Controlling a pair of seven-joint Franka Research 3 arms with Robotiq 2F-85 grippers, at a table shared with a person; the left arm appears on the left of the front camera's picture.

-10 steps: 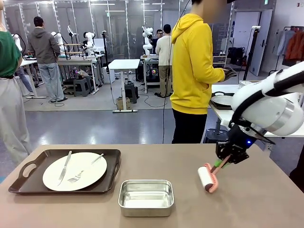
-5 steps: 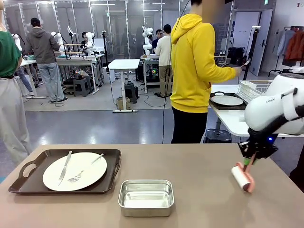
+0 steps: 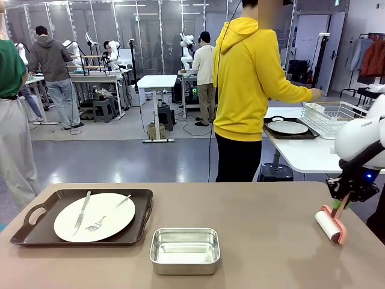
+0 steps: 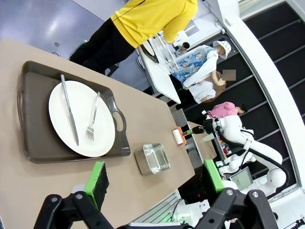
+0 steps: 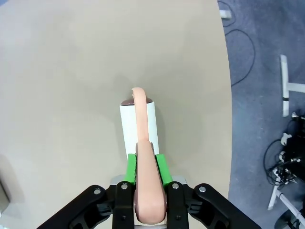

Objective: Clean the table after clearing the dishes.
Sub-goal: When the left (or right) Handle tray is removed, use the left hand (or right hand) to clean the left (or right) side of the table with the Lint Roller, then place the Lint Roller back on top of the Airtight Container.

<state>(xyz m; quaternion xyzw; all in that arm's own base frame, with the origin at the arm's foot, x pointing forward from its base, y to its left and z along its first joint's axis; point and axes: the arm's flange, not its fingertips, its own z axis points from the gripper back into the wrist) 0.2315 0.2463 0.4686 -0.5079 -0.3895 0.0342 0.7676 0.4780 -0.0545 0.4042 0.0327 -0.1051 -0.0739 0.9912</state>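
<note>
My right gripper (image 3: 341, 205) is shut on the pink handle of a white lint roller (image 3: 329, 227), which rests on the table (image 3: 252, 205) near its right edge. The right wrist view shows the roller (image 5: 138, 126) lying flat ahead of that gripper (image 5: 145, 167). At the left, a white plate (image 3: 94, 217) with a knife (image 3: 81, 212) and a fork (image 3: 108, 215) lies on a dark brown tray (image 3: 144, 208). My left gripper (image 4: 155, 176) hangs open above the table, holding nothing, looking down on the plate (image 4: 81, 117).
A square steel pan (image 3: 184, 250) stands at the front middle. Beyond the table a person in a yellow hoodie (image 3: 246, 90) faces a white side table bearing a second tray with a plate (image 3: 287, 127) and a wire rack (image 3: 328, 114).
My right gripper has dragged the lint roller rightward across the table toward the right edge. The person has reached further toward the wire rack.
</note>
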